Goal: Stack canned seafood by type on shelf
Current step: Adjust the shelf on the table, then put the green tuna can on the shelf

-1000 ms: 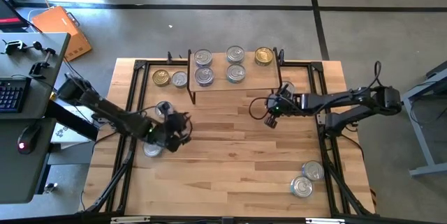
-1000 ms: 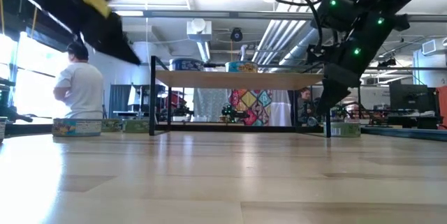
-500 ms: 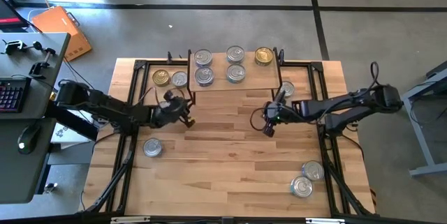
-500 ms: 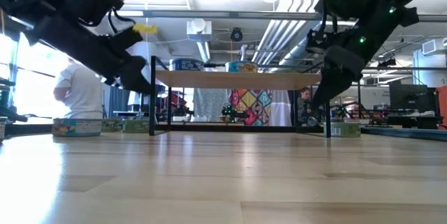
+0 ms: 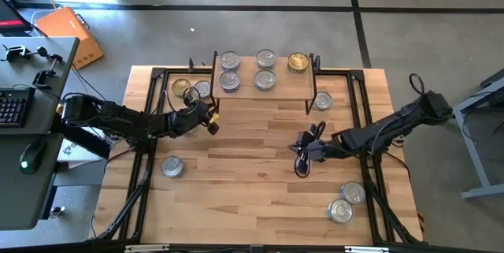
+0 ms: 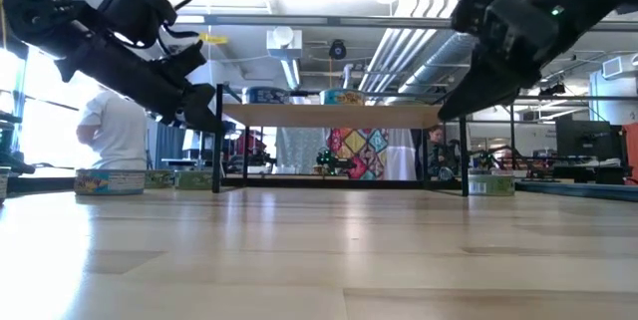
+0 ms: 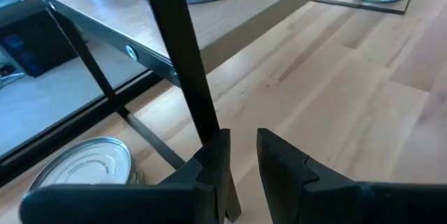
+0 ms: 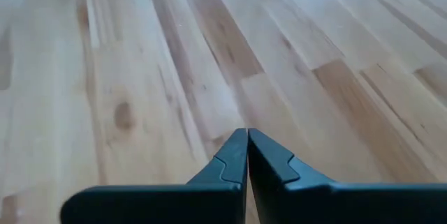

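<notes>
Left gripper (image 5: 211,120) is hovering just beside the shelf's front-left leg (image 7: 183,56), fingers (image 7: 213,165) standing slightly apart w/ a narrow gap, pinching nothing; the leg is showing right ahead of them in the left wrist view. Right gripper (image 5: 300,161) is hanging over bare planks near the table's middle, fingers (image 8: 234,155) pressed together, holding nothing.

Shelf (image 5: 285,91) is sitting at the far edge of the table (image 5: 252,198), carrying five cans: three in the back row incl. one gold-lidded can (image 5: 297,62), two in front. Under/beside the shelf's left end, a gold can (image 5: 181,87) and a silver can (image 5: 202,89) are lying side by side. One can (image 5: 321,101) is resting just off the shelf's right front leg. A lone can (image 5: 172,166) is sitting near the table's left edge; two more (image 5: 346,202) are lying touching near the front-right corner.

Centre and front of the table are offering open room between the arms. Black frame rails (image 5: 146,166) are running along both side edges.

Room: grey floor, a desk w/ keyboard (image 5: 11,105) to the left; a person in a white shirt (image 6: 115,126) is standing in the background of the low view.
</notes>
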`<control>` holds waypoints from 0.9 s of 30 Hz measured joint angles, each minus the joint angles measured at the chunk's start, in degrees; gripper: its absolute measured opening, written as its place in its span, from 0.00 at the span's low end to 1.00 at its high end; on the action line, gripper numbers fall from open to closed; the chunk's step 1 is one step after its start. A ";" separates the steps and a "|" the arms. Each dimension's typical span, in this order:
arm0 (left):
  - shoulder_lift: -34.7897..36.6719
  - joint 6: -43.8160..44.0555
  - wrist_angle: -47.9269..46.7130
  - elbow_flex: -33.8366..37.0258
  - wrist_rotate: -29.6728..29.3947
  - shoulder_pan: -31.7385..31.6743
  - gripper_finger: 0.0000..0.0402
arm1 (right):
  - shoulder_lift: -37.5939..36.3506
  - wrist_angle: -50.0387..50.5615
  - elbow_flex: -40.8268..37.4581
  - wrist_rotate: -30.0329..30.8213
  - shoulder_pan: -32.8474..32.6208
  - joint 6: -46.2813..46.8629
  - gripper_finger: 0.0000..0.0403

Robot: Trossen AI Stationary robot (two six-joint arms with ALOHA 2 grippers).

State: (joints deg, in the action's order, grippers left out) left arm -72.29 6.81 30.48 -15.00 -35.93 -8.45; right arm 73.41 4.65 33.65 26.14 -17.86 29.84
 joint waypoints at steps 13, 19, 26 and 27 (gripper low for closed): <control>7.62 11.63 -25.31 -5.57 0.76 9.85 0.16 | 0.02 -1.50 -0.02 12.15 -11.41 7.69 0.01; 14.01 18.72 -56.53 -17.36 -3.87 10.83 0.16 | 0.02 -2.58 -0.02 17.71 -13.52 7.43 0.01; 14.56 27.45 -87.08 -29.66 -2.96 2.27 0.16 | 0.02 -2.39 -0.02 18.87 -13.28 6.33 0.01; 14.32 27.36 -88.32 -30.02 -2.48 0.23 0.16 | 0.03 -2.37 -0.02 18.88 -13.28 5.80 0.01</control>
State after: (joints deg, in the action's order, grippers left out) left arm -57.97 34.17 -57.84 -45.03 -38.41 -8.22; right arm 73.44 2.28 33.63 45.02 -31.14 35.64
